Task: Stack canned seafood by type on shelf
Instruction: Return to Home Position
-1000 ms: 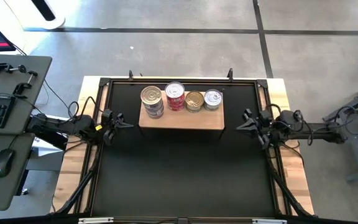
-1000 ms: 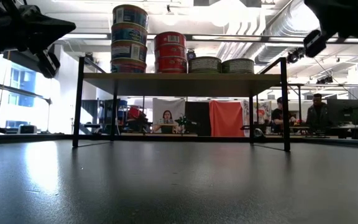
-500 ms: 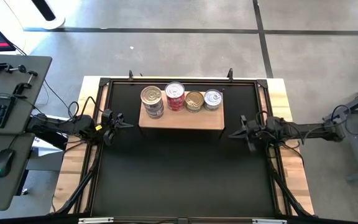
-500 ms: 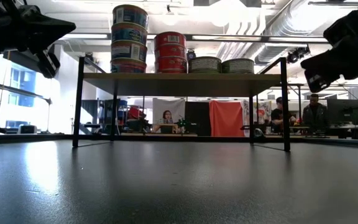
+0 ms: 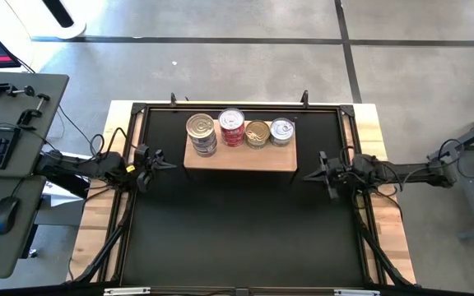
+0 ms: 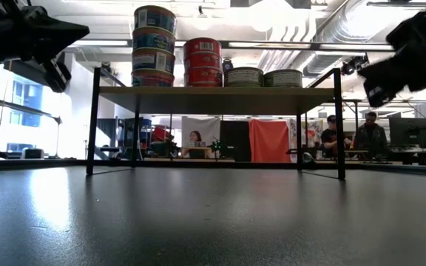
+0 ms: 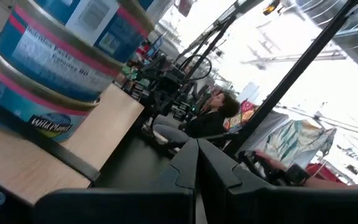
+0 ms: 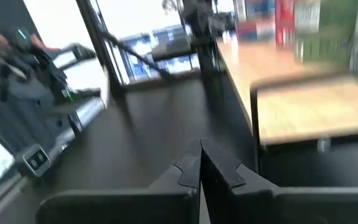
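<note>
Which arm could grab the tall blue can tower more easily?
Probably the left. The left gripper sits beside the shelf end where the tall blue stack stands; the right gripper is past the far end.

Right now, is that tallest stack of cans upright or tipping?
Upright: the low view shows the tallest stack standing straight on the shelf, cans aligned.

One camera hangs overhead, looking straight down on the whole table (image 5: 237, 238), with the shelf (image 5: 239, 158) in the upper middle. Another sits at tabletop height, facing level across to that shelf. Wrist cameras behind the left gripper (image 5: 163, 163) and right gripper (image 5: 307, 176) look close-in at the shelf's ends.
</note>
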You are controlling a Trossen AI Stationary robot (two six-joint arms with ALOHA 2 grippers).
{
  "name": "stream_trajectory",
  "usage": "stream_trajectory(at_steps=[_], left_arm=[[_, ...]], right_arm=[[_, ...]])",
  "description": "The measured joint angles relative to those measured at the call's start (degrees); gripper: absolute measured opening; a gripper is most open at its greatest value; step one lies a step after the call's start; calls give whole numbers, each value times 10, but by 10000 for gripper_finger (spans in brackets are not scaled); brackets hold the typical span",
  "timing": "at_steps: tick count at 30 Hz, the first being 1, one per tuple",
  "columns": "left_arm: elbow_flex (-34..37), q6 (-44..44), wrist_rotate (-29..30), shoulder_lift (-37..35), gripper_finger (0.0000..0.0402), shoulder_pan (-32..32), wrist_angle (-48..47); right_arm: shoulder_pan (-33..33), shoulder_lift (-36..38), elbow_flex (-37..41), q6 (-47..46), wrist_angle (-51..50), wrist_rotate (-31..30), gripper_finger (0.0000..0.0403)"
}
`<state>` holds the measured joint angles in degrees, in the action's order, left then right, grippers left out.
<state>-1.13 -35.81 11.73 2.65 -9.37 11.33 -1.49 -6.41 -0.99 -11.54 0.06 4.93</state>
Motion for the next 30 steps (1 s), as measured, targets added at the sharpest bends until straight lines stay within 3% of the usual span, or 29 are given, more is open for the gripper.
stream_trajectory(at_steps=[4, 7, 12, 30], left_arm=[[4, 0, -2, -25, 0, 0, -39], [4, -1, -3, -24, 0, 1, -92], [4, 0, -26, -24, 0, -3, -96], [4, 0, -26, -24, 0, -7, -96]], right_arm=[[0, 63, 0, 0, 7, 0, 0], [-4, 64, 0, 0, 41, -4, 0], [-20, 64, 0, 0, 37, -4, 0], [-19, 51, 0, 0, 1, -4, 0]])
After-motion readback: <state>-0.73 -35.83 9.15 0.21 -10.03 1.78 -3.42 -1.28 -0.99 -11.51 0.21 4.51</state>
